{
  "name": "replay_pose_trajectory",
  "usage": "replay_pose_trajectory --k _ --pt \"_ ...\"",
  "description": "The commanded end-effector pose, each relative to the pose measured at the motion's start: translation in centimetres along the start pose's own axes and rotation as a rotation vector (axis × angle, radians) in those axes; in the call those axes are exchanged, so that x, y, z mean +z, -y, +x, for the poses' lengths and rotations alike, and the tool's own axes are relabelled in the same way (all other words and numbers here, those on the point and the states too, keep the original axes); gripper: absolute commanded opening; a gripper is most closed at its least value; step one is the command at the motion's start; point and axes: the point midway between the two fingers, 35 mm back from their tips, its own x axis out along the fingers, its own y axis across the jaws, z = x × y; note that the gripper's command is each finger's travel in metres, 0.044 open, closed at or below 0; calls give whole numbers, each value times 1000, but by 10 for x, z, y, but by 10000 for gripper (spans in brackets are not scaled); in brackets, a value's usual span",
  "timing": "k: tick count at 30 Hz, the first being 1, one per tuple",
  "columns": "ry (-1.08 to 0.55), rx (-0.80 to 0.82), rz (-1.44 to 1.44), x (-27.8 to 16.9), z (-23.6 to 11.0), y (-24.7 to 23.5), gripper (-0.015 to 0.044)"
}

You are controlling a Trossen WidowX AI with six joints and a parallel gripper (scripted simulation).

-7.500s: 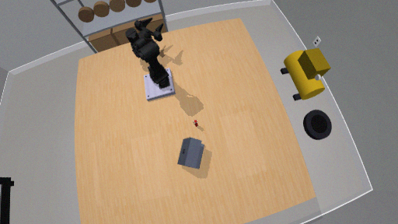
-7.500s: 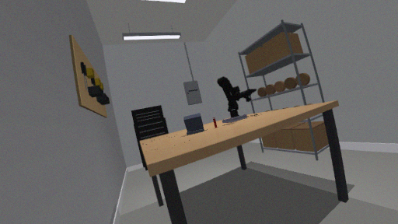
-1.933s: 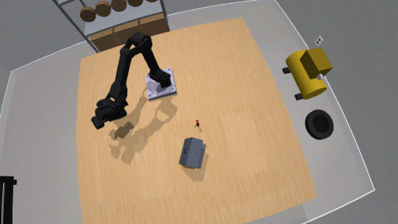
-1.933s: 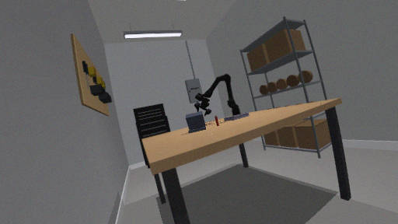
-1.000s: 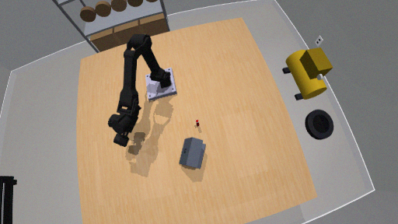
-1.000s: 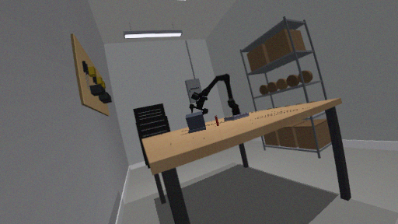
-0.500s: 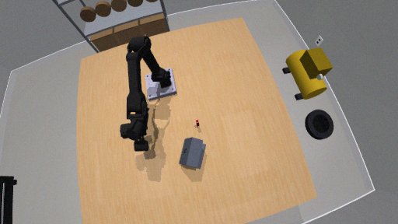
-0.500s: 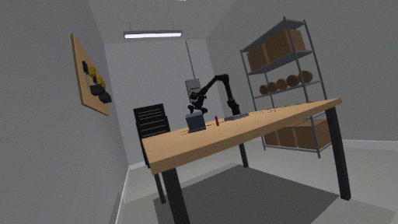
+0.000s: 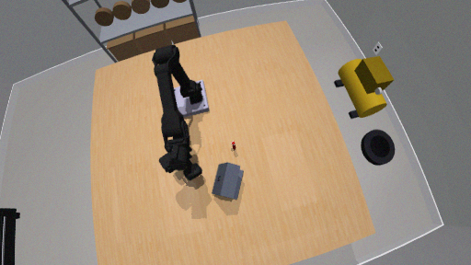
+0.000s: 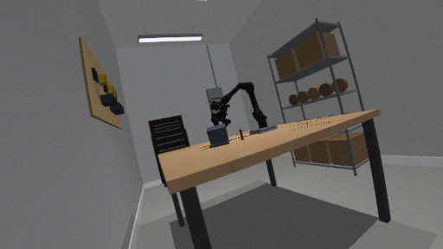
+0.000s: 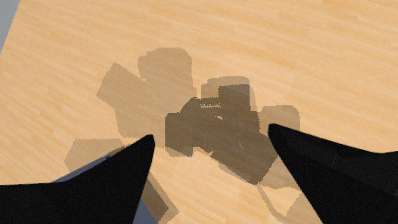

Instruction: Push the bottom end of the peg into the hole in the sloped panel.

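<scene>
A small red peg (image 9: 234, 145) (image 10: 241, 134) stands upright on the table; its shape is too small to tell. The blue-grey block with the sloped panel (image 9: 228, 181) (image 10: 217, 135) (image 11: 144, 216) is close to the peg. A small dark mark, seemingly the hole (image 9: 219, 178), shows on its face in the top view. My gripper (image 9: 184, 171) (image 10: 221, 123) (image 11: 211, 134) is open and empty, above the table, away from the peg and beside the block. In the wrist view the block is partly hidden behind the left finger, and the peg is not in view.
The wooden table (image 9: 294, 184) (image 10: 277, 147) carries the arm's pale base plate (image 9: 205, 102). Arm shadows fall on the wood below the fingers. Off the table are a shelf rack (image 10: 303, 104), a black chair (image 10: 169, 134), a yellow tank (image 9: 356, 89) and a black tyre-like ring (image 9: 366, 147).
</scene>
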Motion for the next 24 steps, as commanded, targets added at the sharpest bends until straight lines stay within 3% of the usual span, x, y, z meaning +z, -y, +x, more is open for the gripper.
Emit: replay_pose_trajectory --k 1,24 --pt "-46 17 -108 -16 -6 -14 440" --pt "-304 81 -744 -119 -46 -57 440"
